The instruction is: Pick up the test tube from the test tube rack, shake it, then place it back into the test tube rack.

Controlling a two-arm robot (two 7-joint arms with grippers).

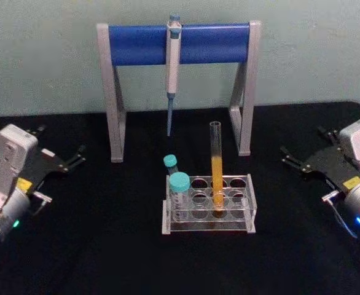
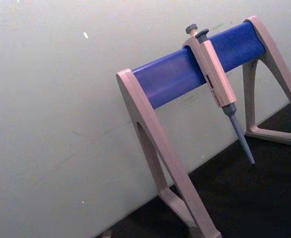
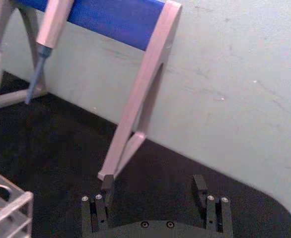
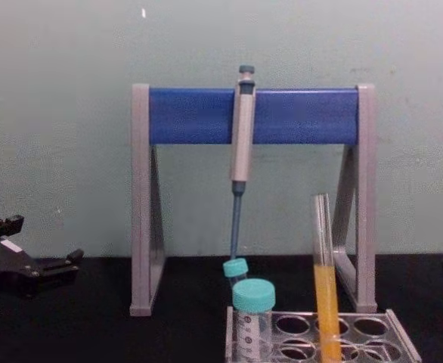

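**A:** Where's the tube?

**B:** The tube stands almost upright in a hole of the rack, mid-surface. Its open top reaches well above the rack.

**A:** And the grippers?

**B:** The left gripper sits out at the left with its fingers spread, holding nothing. The right gripper sits out at the right, also spread and empty. Both are well apart from the rack.

**A:** Which one should go?

**B:** The right, I'd say. The tube is just right of the rack's middle, so it's nearer that side, and the capped tubes stand between it and the left gripper. From the right gripper the tube lies inward, to its left. Its long axis is vertical, so the grip should come from the side onto the upper glass, then lift straight up.
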